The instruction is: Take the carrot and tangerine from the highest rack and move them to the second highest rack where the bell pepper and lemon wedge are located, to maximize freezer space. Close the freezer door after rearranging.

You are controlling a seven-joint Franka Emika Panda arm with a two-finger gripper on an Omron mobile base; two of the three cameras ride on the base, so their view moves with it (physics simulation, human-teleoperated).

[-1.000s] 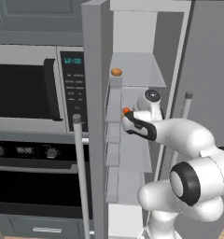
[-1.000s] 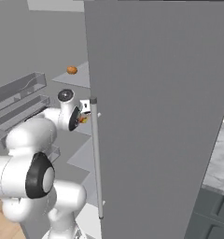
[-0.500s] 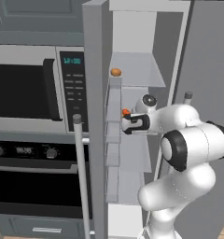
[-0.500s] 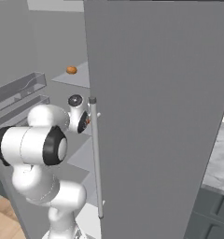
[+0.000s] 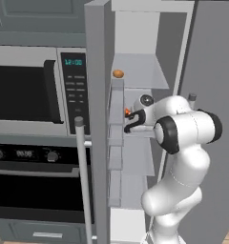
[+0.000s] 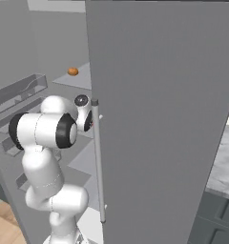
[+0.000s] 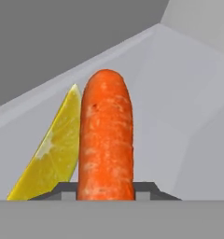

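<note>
In the hand view the gripper is clamped on the carrot, which stands straight up toward twelve o'clock from between the dark finger tips, its rounded end uppermost. The lemon wedge lies just beside the carrot at its nine o'clock side, leaning against or very near it (whether they touch I cannot tell), with its point toward twelve o'clock. Both sit over a pale grey shelf surface inside the freezer.

In the left base view the gripper is reached into the open freezer at the second shelf from the top, a bit of orange-red carrot showing at its tip. The tangerine rests on the highest rack, at about eleven o'clock from the gripper and well apart from it. The freezer door stands open, its edge toward the camera, with grey bins on its inner face and a long silver bar handle at seven o'clock of the gripper.

In the right base view the tangerine sits on the top shelf at eleven o'clock of the arm's wrist.
</note>
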